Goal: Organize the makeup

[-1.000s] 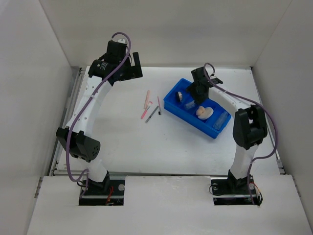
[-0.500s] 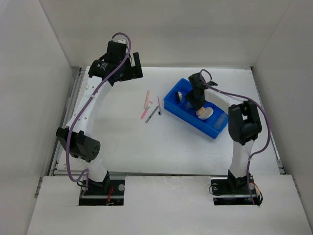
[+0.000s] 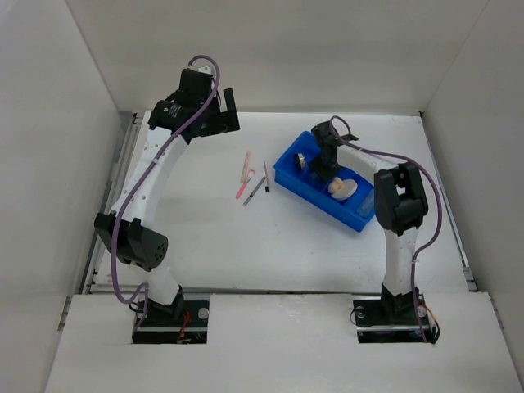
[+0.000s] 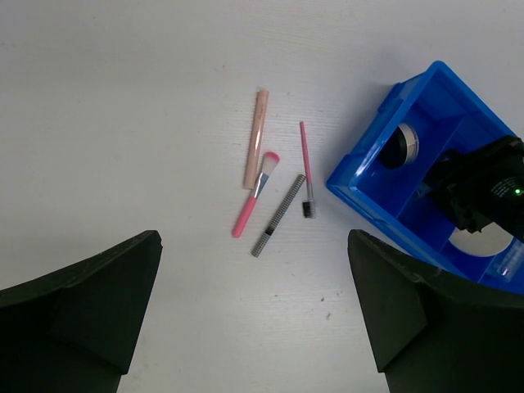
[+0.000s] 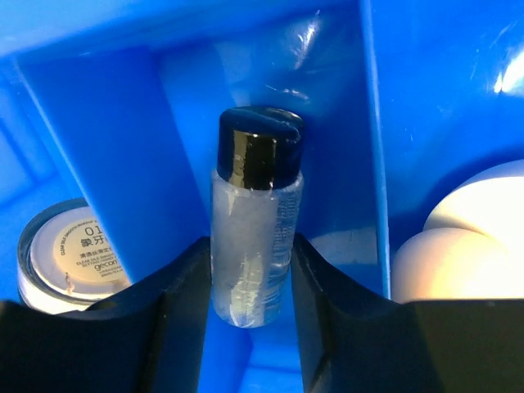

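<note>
Bottle (image 5: pixel 254 237) | gripped both sides by R hand (image 5: pixel 250 274) | inside blue tray (image 5: pixel 98 123) compt

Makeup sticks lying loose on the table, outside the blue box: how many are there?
4, left of the blue box: a beige stick, a pink brush beside it, a dark patterned pencil, a thin pink wand nearest the box. None looks hidden.

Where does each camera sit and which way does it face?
Top external: above and behind, looking down on the table; both arms show.
Left wrist: high, facing down at loose sticks and blue tray; open fingers of the left tool show.
Right wrist: inside the tray, facing the clear bottle between fingers of the right tool.
Both wrist views share the round compact.
</note>
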`<action>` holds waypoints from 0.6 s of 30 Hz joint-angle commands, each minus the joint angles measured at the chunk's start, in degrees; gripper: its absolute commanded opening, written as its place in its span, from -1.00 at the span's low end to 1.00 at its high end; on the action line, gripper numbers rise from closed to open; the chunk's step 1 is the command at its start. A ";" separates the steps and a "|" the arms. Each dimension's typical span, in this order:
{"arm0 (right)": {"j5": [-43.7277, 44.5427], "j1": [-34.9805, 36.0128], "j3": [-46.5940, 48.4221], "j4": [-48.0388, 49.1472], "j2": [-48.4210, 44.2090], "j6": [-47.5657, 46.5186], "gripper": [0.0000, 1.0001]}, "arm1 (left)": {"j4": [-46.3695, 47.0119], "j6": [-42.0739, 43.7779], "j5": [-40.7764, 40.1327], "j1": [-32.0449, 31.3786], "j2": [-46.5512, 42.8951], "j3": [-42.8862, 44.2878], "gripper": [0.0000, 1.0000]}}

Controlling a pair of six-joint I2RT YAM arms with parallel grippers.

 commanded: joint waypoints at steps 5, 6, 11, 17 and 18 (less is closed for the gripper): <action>3.60 0.03 1.07 -2.68 0.68 0.86 -0.28 | 1.38 0.35 1.61 0.24 -1.74 -0.09 0.92; 3.60 0.03 1.07 -2.68 0.67 0.86 -0.36 | 1.38 0.35 1.62 0.24 -1.74 -0.09 0.92; 6.76 0.03 4.57 -4.69 -5.02 -1.42 -0.62 | 1.38 0.35 1.62 0.24 -1.21 -0.09 0.92; 12.91 0.03 8.54 -5.93 -12.15 -6.08 -0.62 | 1.91 0.35 2.67 0.24 -1.21 -0.09 0.92; 12.92 0.03 9.50 -5.93 -13.73 -7.04 -0.62 | 1.91 0.35 2.67 0.24 -1.21 -0.09 0.92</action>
